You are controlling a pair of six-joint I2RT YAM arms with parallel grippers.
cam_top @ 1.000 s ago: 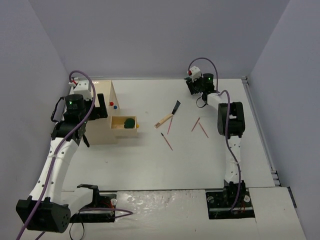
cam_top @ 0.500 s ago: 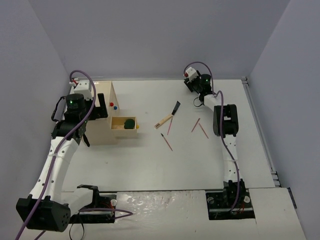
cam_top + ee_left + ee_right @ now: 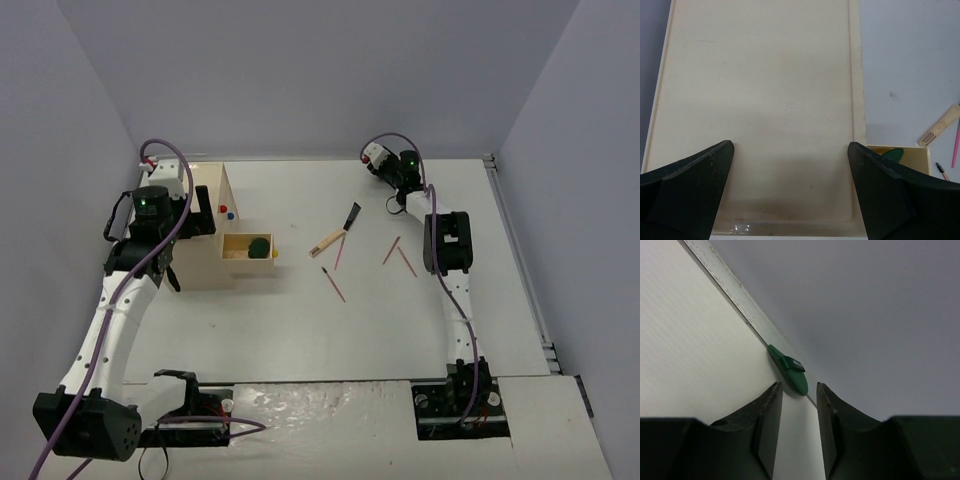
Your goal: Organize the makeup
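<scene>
My left gripper (image 3: pixel 197 222) (image 3: pixel 790 147) is open wide and empty, just above the beige wooden box (image 3: pixel 205 262) (image 3: pixel 760 90). The box's small drawer (image 3: pixel 232 256) (image 3: pixel 923 156) stands open and holds a dark green powder puff. A beige cosmetic tube and several thin pink pencils (image 3: pixel 334 284) (image 3: pixel 400 256) (image 3: pixel 956 141) lie mid-table. My right gripper (image 3: pixel 373 156) (image 3: pixel 799 386) is low at the table's far edge, jaws a little apart and empty. Just beyond its tips lies a green powder puff.
The box has red and blue knobs on its side. A metal rail (image 3: pixel 735 292) edges the table's far side below the grey back wall. Grey walls close in left and right.
</scene>
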